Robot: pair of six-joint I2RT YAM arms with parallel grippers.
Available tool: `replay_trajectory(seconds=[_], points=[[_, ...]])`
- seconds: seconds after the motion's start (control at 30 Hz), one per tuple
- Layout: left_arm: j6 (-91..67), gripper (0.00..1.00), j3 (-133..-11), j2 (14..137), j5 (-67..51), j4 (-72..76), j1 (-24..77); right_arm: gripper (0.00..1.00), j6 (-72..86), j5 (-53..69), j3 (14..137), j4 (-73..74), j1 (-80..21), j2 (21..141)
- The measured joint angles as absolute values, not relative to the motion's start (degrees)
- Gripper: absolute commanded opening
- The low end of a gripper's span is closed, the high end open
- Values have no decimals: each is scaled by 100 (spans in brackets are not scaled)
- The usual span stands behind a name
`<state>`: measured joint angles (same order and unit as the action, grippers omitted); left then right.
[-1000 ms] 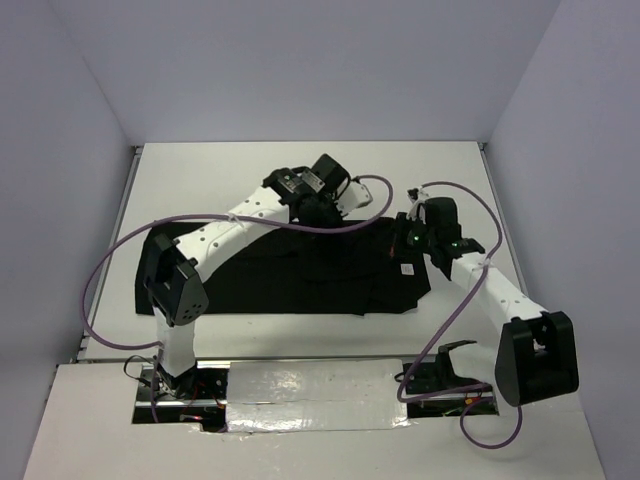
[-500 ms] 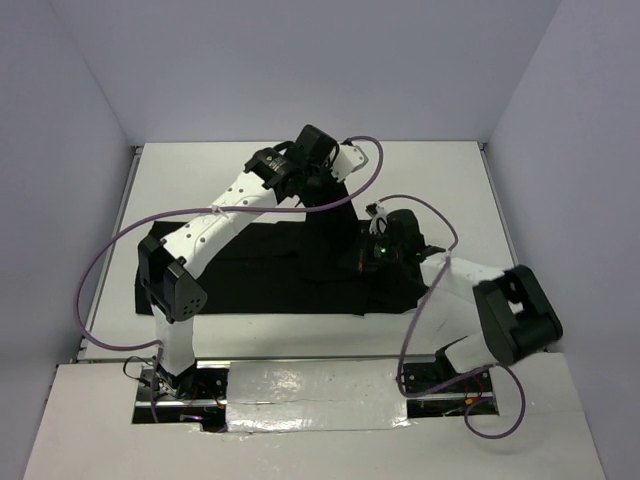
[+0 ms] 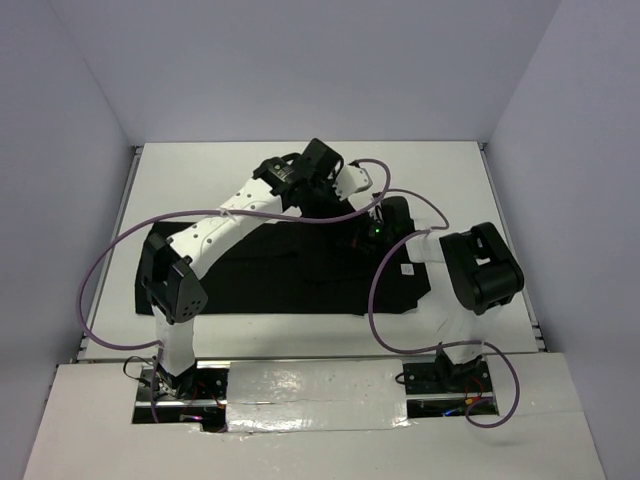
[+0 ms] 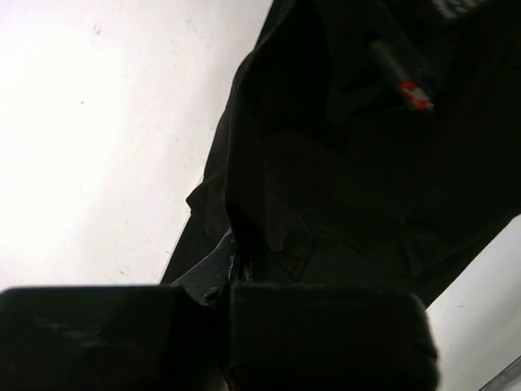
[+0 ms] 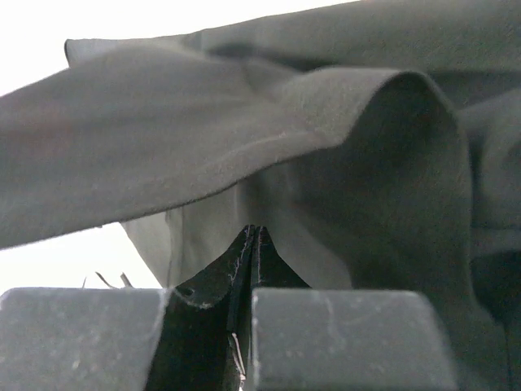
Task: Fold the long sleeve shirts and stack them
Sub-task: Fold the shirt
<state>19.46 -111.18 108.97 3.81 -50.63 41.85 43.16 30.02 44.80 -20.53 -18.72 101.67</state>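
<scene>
Top external: black shirt lies spread on bench, far edge raised. Clenched on its fabric, left tool likely means to carry that edge over for a fold.

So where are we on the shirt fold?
Done: black shirt spread wide across the table. In hand: left gripper pinches fabric near its far edge, cloth lifted. Remaining: fold not completed; no compact bundle, nothing stacked.

White arm links, black joints, purple cables, perhaps a green light.
</scene>
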Motion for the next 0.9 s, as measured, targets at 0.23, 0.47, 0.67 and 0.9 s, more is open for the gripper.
replay_trajectory(seconds=[0.23,0.47,0.67,0.9], points=[[2574,0,-11056,10877,30,-5452,4491,0,4600,2864,4609,-2025,-1793,10335],[2853,0,-11080,11052,-281,-6134,4976,8,4471,2523,4611,-1221,-1304,10182],[2821,2,-10986,11181,-373,-6235,5133,42,4075,2093,4611,-49,-1210,9343],[2773,36,-10718,11365,-373,-6047,5310,44,3953,1809,4593,596,-1044,8757]])
